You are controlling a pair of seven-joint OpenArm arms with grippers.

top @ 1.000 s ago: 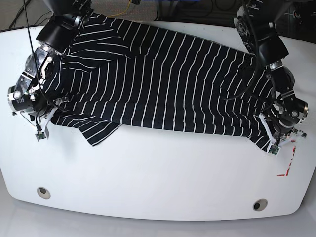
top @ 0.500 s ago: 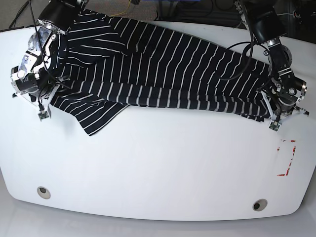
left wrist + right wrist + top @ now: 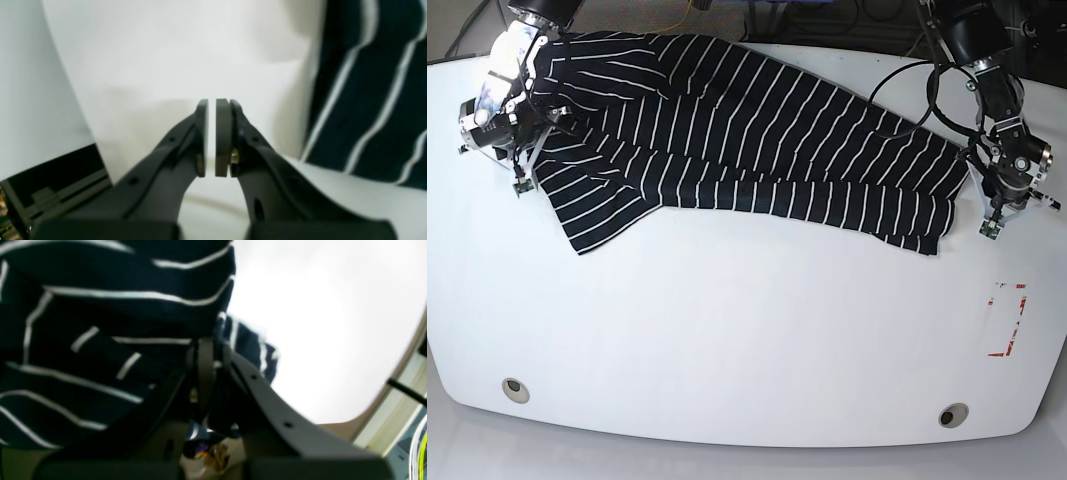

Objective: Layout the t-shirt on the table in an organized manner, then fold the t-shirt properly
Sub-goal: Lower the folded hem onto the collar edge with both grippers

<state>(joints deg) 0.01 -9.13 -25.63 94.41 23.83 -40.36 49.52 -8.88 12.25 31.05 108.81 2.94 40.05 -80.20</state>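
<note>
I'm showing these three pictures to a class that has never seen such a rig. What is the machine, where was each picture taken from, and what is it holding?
It is a robot with two arms, each ending in a two-fingered gripper. One picture looks down on a white table, where a black striped t-shirt lies rumpled along the far side. The other two come from cameras on the wrists, looking along the fingers. The right gripper, at the overhead picture's left, is shut on the t-shirt's cloth. The left gripper, at its right, is shut on nothing; the t-shirt lies beside it.
</note>
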